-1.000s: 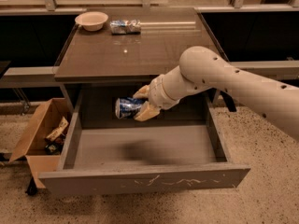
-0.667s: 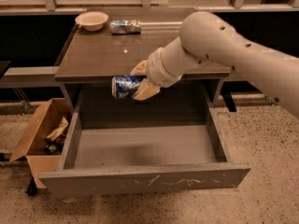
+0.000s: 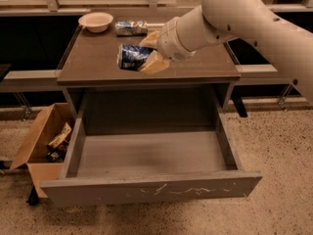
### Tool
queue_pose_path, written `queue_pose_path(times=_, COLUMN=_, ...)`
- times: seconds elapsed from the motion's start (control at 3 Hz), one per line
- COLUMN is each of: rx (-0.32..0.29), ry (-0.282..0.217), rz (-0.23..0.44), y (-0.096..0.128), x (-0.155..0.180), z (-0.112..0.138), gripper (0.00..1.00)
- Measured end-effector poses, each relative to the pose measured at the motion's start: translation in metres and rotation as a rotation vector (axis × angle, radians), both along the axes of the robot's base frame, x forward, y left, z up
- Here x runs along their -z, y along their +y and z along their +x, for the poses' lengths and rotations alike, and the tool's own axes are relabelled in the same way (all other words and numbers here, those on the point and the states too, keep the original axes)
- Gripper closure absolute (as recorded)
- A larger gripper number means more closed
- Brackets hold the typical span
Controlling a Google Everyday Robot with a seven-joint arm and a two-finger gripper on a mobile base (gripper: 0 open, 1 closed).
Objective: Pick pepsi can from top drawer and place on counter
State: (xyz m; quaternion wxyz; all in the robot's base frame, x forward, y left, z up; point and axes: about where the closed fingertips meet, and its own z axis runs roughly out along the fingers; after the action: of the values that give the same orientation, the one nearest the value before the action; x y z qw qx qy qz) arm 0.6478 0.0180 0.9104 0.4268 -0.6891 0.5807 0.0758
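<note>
Pepsi can [image 3: 130,57] in claw [image 3: 148,52] over counter [image 3: 95,62]

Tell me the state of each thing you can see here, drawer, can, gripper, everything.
top drawer: pulled open, nothing inside.
pepsi can: on its side, held over the counter.
gripper: shut on the pepsi can, above the counter.
bowl: upright, back left of counter.
silvery packet: lying at counter's back.
cardboard box: on the floor, flaps open, scraps inside.
</note>
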Motion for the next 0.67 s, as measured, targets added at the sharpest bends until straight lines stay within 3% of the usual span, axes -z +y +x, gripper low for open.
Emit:
queue_pose_path(times=0.33, rx=0.071, ry=0.052, rz=0.116, y=0.001, x=-0.001, z=0.039, gripper=1.00)
queue_pose_path(times=0.67, rx=0.124, ry=0.129, rz=0.177, y=0.003, x=0.014, z=0.076, gripper=1.00)
